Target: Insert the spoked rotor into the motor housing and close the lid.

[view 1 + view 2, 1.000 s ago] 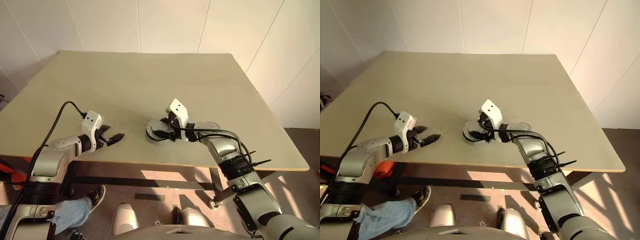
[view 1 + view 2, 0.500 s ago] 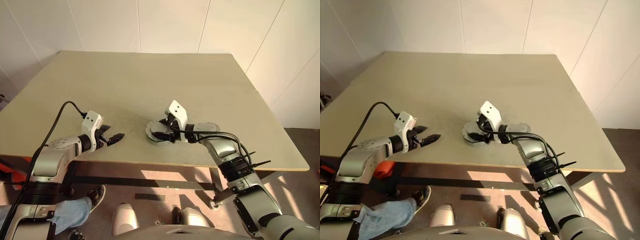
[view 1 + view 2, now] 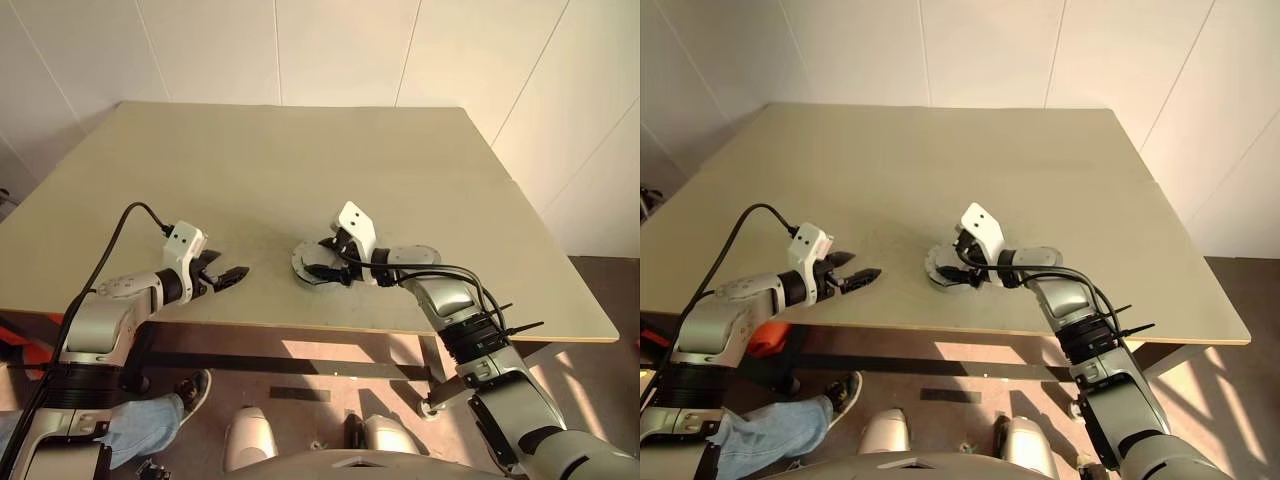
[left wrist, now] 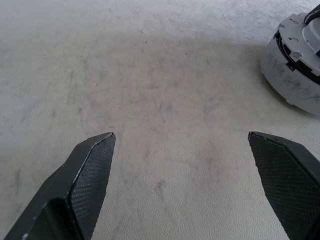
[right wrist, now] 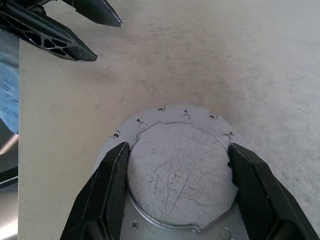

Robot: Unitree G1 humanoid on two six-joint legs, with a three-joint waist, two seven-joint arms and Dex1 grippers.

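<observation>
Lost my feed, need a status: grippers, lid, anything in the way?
Left gripper open, empty, over bare table. Right gripper straddles the lid, which sits on the housing. Nothing in the way.

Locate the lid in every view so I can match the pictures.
Left eye: lid near the table's front edge, at the right tool.
Right eye: same spot.
Left wrist: upper right corner.
Right wrist: centre bottom, between the black fingers.
Shared landmark: left tool, seen at.
</observation>
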